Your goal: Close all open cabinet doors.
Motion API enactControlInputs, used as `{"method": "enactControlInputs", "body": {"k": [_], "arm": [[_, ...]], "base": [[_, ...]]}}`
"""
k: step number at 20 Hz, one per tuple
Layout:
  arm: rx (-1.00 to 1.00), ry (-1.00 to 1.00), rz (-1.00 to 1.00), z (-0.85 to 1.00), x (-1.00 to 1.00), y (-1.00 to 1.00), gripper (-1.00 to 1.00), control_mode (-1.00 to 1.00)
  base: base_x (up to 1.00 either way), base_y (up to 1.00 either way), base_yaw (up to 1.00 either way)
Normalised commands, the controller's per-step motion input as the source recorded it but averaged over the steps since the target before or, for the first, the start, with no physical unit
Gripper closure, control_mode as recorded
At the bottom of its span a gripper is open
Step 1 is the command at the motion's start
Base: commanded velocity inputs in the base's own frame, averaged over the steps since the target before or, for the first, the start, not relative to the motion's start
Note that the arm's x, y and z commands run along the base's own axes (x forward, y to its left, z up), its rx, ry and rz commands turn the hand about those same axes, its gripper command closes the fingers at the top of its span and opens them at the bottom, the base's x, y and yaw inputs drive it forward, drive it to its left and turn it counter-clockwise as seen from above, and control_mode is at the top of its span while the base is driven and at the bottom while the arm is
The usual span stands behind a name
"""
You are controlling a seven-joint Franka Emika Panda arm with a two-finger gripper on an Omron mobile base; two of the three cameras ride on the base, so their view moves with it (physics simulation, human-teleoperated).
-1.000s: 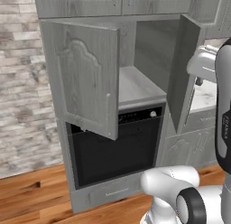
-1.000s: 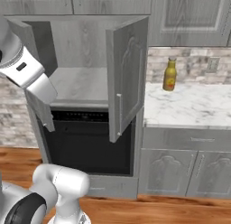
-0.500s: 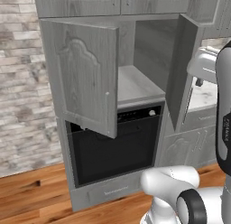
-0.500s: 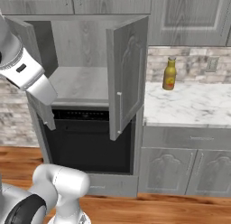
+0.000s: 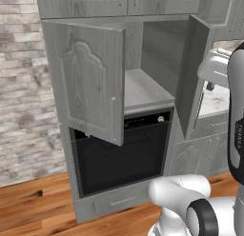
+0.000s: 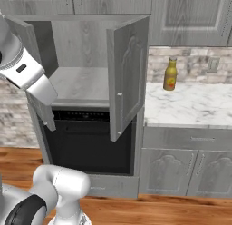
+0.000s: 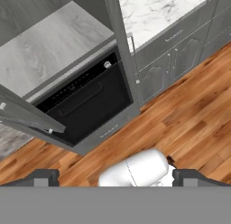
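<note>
Over the oven, a grey cabinet stands with both doors swung out. Its left door (image 5: 90,83) hangs wide open, arched panel facing me, and shows as a thin edge (image 7: 27,115) in the hand view. The right door (image 5: 193,73) is also open; its slim silver handle shows in the right base view (image 6: 129,79), and its edge (image 7: 118,42) in the hand view. The bare grey shelf (image 7: 49,49) lies between them. My gripper (image 7: 119,179) looks down from high in front of the cabinet, open, fingertips (image 7: 45,177) far apart with nothing between them.
A black glass oven door (image 5: 124,154) sits under the shelf. To the right a marble counter (image 6: 190,106) carries a yellow bottle (image 6: 170,74), with shut lower cabinet doors (image 6: 165,169) below. Wood floor (image 7: 180,110) lies in front and a brick wall (image 5: 24,111) to the left.
</note>
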Motion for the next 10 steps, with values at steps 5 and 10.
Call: {"method": "enactControlInputs", "body": {"k": [5,10], "arm": [[0.00,0.00,0.00,0.00,0.00,0.00,-1.00,1.00],[0.00,0.00,0.00,0.00,0.00,0.00,-1.00,1.00]], "base": [[0.00,0.00,0.00],[0.16,-0.03,0.00]]}}
